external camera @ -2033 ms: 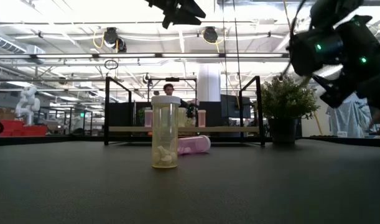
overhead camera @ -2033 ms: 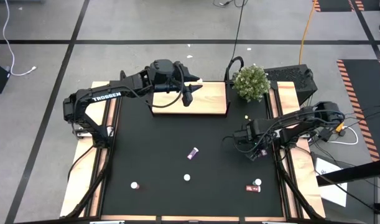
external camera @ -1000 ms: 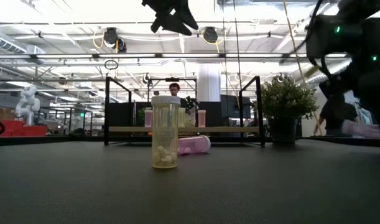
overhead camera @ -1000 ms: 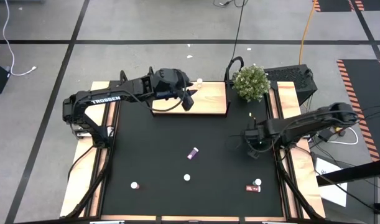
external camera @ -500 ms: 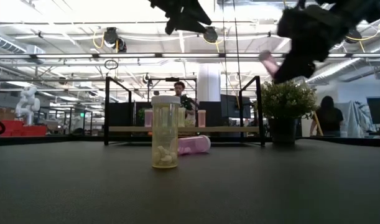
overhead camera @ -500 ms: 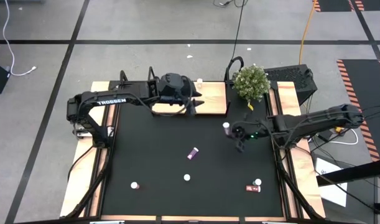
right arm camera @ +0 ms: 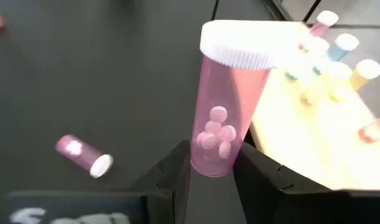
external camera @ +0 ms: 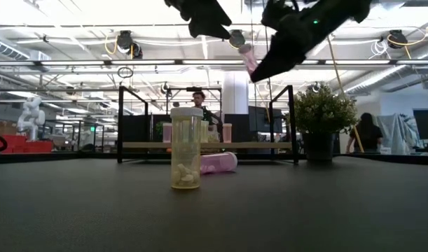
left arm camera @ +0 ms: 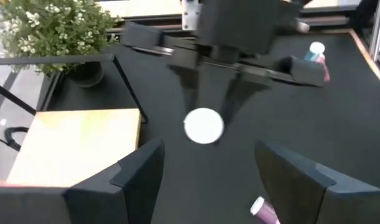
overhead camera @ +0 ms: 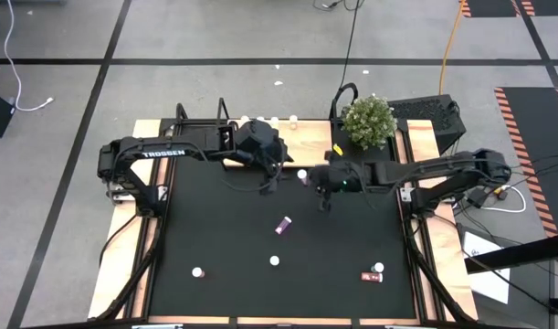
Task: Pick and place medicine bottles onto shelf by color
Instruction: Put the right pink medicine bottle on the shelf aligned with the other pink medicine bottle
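My right gripper (right arm camera: 213,177) is shut on a pink bottle (right arm camera: 224,106) with a white cap, in the air just in front of the light-wood shelf (right arm camera: 301,140); the high view shows its cap (overhead camera: 302,175). Several bottles stand on the shelf's far part (overhead camera: 274,120). My left gripper (left arm camera: 205,186) is open, close to the left of that bottle, and its fingers hold nothing. On the table a yellow bottle (external camera: 185,147) stands upright on its base. A pink one (external camera: 217,162) lies on its side behind it. My right gripper pinches the pink bottle's lower end (right arm camera: 209,158) between its two fingers. The body and white cap (right arm camera: 239,42) stick out beyond the fingertips. The fingers come from the table's right. The bottle is lifted clear and tilted (external camera: 247,59).
A potted plant (overhead camera: 367,121) stands by the shelf's right end. Loose bottles lie on the table: a magenta one (overhead camera: 283,224) mid-table, white-capped ones (overhead camera: 274,261) (overhead camera: 197,272) toward the near edge, and a pair (overhead camera: 374,271) near right. People show in the room beyond.
My right gripper has risen from the table's right side with the pink bottle and carried it left toward the shelf's front. The bottle is now lifted clear. My left gripper has moved from over the shelf toward the near edge, out over the black tabletop.
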You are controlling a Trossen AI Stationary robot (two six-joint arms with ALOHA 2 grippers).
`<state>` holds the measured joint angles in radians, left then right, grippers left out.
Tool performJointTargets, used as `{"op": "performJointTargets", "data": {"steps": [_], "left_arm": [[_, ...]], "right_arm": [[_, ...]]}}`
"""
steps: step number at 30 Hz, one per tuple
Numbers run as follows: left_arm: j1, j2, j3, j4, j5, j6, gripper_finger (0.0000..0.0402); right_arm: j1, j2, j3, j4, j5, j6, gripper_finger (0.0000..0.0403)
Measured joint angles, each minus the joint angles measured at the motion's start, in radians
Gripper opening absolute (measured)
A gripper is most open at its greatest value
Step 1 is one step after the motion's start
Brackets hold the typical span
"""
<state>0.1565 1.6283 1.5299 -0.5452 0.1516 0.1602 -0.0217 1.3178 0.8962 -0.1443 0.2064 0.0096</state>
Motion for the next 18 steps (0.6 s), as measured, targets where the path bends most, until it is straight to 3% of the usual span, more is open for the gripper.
{"op": "performJointTargets", "data": {"steps": [8, 18], "left_arm": [[0.01, 0.0, 0.0, -0.025, -0.003, 0.044, 0.0236], [0.017, 0.06, 0.001, -0.071, -0.011, 0.098, 0.0216]], "right_arm": [[-0.044, 0.083, 0.068, 0.028, -0.028, -0.125, 0.0102], [-0.043, 0.159, 0.126, 0.067, -0.027, -0.151, 0.0102]]}}
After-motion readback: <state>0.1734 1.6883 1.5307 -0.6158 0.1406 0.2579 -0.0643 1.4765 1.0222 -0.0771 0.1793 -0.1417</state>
